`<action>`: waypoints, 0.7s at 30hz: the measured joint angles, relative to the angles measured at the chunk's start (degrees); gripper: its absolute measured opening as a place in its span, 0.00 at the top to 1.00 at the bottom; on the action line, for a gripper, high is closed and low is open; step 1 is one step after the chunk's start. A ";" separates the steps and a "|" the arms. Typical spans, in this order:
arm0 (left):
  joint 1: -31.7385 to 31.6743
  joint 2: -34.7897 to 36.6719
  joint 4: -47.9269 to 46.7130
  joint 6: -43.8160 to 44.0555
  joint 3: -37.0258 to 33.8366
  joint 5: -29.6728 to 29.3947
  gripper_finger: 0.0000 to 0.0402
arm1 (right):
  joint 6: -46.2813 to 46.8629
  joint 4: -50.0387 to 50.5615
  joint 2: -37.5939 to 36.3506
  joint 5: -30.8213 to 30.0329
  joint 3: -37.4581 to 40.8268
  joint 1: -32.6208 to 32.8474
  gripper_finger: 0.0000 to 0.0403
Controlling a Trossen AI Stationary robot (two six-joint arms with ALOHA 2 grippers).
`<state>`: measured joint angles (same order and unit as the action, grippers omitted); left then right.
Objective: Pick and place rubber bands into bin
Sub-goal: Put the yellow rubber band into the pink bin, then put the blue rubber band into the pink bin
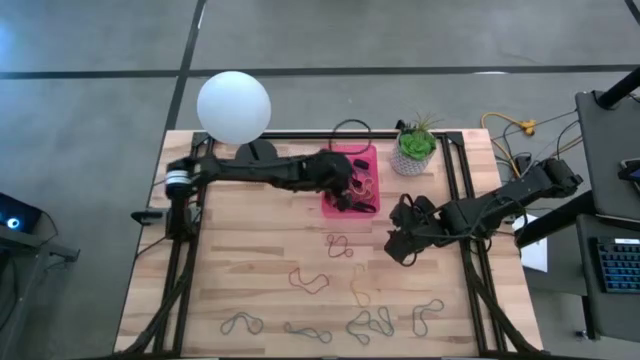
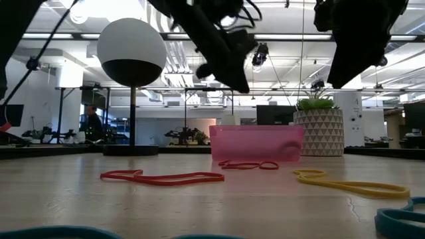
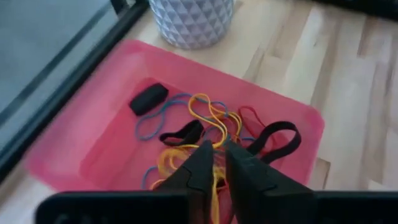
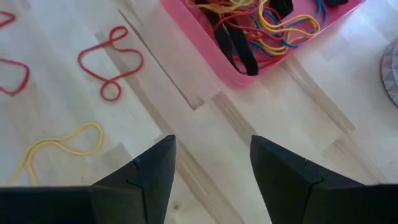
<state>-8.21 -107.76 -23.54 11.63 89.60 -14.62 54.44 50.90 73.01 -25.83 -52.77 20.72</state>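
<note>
The pink bin [image 1: 329, 203] stands at the table's far middle and holds several rubber bands [image 3: 205, 109] in yellow, orange, blue, red and black. My left gripper [image 3: 215, 153] hangs over the bin, its fingers nearly together on a yellow rubber band [image 3: 216, 182]. My right gripper [image 4: 211, 149] hovers open over bare wood to the right of and nearer than the bin, with nothing between its fingers. More bands lie flat on the table: two red ones [image 4: 112, 59], a yellow one [image 4: 59, 146], and grey-green ones [image 1: 370, 322] near the front edge. My left gripper pinches a strand of the yellow rubber band [image 3: 216, 186] between its two fingers, which slant down over the bin from the table's left. The fingers themselves hide how much of the band they have. The band's free part hangs toward the pile inside the bin.
A white globe lamp [image 1: 233, 107] stands at the far left, and my left arm's black cable loop [image 1: 350, 128] is over the bin's far edge. A white pot with a green plant [image 1: 414, 150] stands just right of the bin. Black frame rails [image 1: 465, 190] run along both sides of the table.
</note>
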 joint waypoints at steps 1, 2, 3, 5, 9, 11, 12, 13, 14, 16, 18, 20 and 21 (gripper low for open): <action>0.00 -1.22 -0.21 -0.02 0.72 0.32 0.90 | 0.04 0.06 0.04 -0.04 -0.02 0.08 0.52; 0.10 -2.23 -0.28 -0.03 1.38 0.47 0.88 | 0.03 0.18 0.12 -0.02 0.00 0.14 0.52; 0.34 -2.82 -0.21 -0.03 1.78 0.54 0.85 | 0.02 0.19 0.16 0.01 0.00 0.17 0.52; 0.82 -3.50 -0.55 -0.03 2.39 0.52 0.79 | -0.16 0.17 0.11 0.02 -0.01 0.17 0.52; 1.80 -2.86 -7.41 -0.08 4.12 0.56 0.69 | -1.37 0.15 0.13 0.11 0.00 0.17 0.52; 2.71 -0.75 -11.80 -0.08 4.35 0.54 0.65 | -3.63 0.16 0.13 0.52 0.00 0.17 0.52; 3.36 0.70 -13.42 -0.19 4.16 0.55 0.65 | -5.63 0.12 0.13 1.57 0.01 0.17 0.52; 4.16 2.22 -14.29 -0.62 3.82 0.63 0.64 | -8.30 0.12 0.13 3.41 0.07 0.16 0.52; 5.01 4.10 -15.70 -1.52 3.35 0.80 0.64 | -11.24 0.14 0.13 5.96 0.17 0.18 0.52; 7.00 6.89 -19.82 -4.18 2.21 0.82 0.64 | -16.96 0.21 0.13 13.18 0.68 0.74 0.52; 9.13 9.73 -22.88 -6.10 1.16 0.86 0.64 | -20.99 0.40 0.13 19.89 1.59 2.17 0.52; 11.10 12.56 -25.01 -5.90 -0.62 0.89 0.64 | -22.75 0.37 0.11 24.64 2.93 4.47 0.52; 12.11 14.11 -25.05 -4.84 -1.69 0.93 0.64 | -23.39 0.39 0.15 26.23 3.71 5.78 0.52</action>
<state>3.91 -93.65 -48.60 6.78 87.91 -13.69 31.05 51.29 73.17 0.40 -49.06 26.50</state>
